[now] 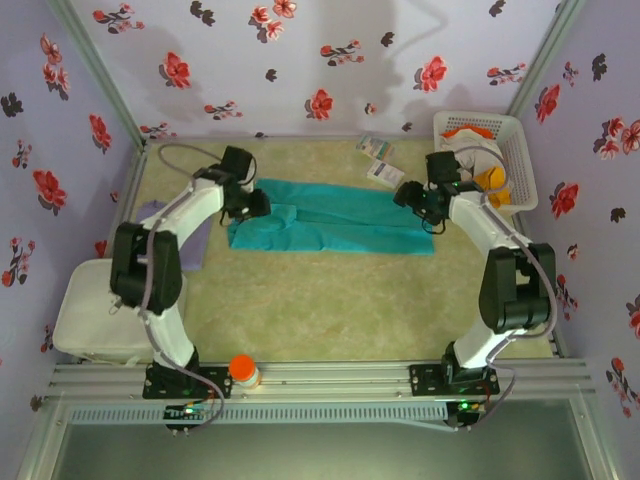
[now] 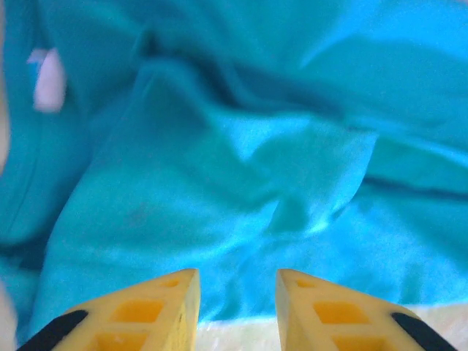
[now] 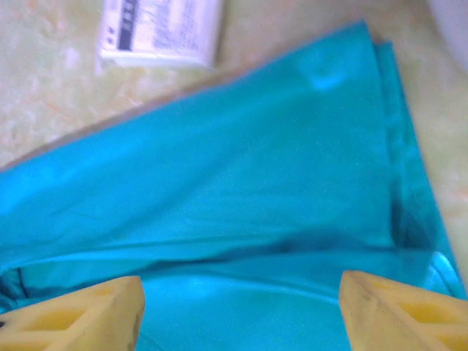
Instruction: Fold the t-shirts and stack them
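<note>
A large teal t-shirt [image 1: 330,222] lies folded into a long strip across the middle of the table. My left gripper [image 1: 258,205] is low over its left end. In the left wrist view the yellow fingers [image 2: 172,303] stand a little apart, open [image 2: 238,274], with bare mat between them and rumpled teal cloth [image 2: 219,168] just ahead. My right gripper [image 1: 408,195] hovers at the shirt's right end. It is wide open [image 3: 241,281] above the smooth teal cloth [image 3: 241,183]. A pale purple t-shirt [image 1: 150,212] lies at the table's left edge, partly hidden by the left arm.
A white lattice basket [image 1: 515,150] at the back right holds orange and white garments [image 1: 470,135]. Small white packets [image 1: 380,160] lie behind the teal shirt; one packet [image 3: 161,33] is near the right gripper. An orange-capped bottle [image 1: 243,370] stands on the front rail.
</note>
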### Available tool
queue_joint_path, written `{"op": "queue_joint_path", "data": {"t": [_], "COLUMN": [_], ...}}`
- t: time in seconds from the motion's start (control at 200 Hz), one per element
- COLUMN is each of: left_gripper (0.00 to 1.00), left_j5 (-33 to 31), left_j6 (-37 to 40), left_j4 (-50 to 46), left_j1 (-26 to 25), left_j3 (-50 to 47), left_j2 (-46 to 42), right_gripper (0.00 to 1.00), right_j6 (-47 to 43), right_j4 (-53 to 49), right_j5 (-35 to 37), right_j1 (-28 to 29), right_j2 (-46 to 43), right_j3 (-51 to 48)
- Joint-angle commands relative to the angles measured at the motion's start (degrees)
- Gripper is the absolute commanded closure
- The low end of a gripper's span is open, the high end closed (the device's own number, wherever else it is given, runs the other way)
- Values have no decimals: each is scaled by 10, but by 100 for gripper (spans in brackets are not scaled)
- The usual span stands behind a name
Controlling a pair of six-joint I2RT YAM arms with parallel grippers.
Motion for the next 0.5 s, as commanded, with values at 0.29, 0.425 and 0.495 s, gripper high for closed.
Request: {"op": "queue_joint_path", "data": {"t": [0.29,0.425,0.495], "left_gripper": [63,61,61], "left_j5": [-30,-32,-31], "left_j6": [-55,-75,-81], "left_j4": [22,17,9], "left_j1": [-18,-25,-28], "left_j3": [-257,-291,-295], "left_j2": [-240,-284,-295], "right_gripper": [47,49,45], "right_j6": [-31,-19,-18], "right_j4": [-10,-19,-39], "right_j5": [72,74,66], "right_j1": [11,15,15], "right_j2": [186,215,237], "right_j3": [124,129,139]}}
